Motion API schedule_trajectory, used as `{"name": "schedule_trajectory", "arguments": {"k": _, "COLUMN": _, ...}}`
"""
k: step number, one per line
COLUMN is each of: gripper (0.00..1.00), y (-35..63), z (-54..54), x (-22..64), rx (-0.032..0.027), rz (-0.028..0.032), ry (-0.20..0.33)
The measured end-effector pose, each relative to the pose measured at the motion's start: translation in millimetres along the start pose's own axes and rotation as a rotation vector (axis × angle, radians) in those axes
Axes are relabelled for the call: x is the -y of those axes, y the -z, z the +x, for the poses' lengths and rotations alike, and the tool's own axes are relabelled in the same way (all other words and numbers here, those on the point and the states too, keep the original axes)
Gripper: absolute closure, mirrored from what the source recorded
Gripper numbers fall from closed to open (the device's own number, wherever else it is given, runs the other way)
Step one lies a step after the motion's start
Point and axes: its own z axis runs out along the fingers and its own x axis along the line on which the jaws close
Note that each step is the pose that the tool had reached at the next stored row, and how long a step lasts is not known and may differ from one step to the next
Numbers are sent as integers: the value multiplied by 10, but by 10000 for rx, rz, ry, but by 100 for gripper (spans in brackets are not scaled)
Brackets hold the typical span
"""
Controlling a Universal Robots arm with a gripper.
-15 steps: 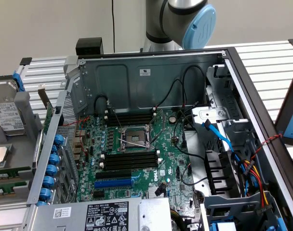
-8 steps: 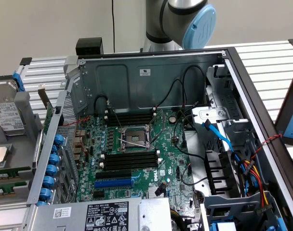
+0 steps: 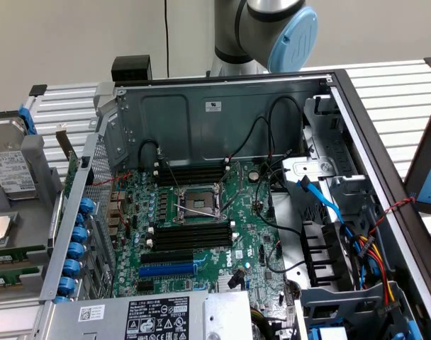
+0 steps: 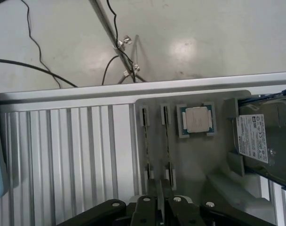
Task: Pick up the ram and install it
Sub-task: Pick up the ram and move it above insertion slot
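Two ram sticks stand on edge in the slots of a grey holder tray (image 4: 213, 160): one ram stick (image 4: 145, 141) and a second (image 4: 167, 141) beside it. In the exterior view they show as green strips (image 3: 13, 252) at the far left. My gripper (image 4: 160, 200) hovers above the near ends of the two sticks. Its fingers (image 4: 146, 209) are apart, with nothing visible between them. The motherboard (image 3: 194, 227) lies in the open computer case, with black memory slots (image 3: 193, 234) on both sides of the CPU socket (image 3: 198, 202).
The tray also holds a loose CPU (image 4: 197, 120) and a hard drive (image 4: 265, 141). Cables (image 3: 272, 134) cross the case interior, and a blue expansion slot (image 3: 166, 270) sits below the memory slots. The ribbed metal table (image 4: 63, 155) borders the tray, with floor cables (image 4: 35, 66) beyond.
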Motion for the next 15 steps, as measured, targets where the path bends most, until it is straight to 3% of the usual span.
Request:
{"name": "schedule_trajectory", "arguments": {"k": 8, "gripper": 82, "y": -142, "z": -6, "x": 7, "rx": 6, "rz": 3, "ry": 55}}
{"name": "schedule_trajectory", "arguments": {"k": 15, "gripper": 82, "y": -270, "z": -12, "x": 2, "rx": -13, "rz": 22, "ry": 475}}
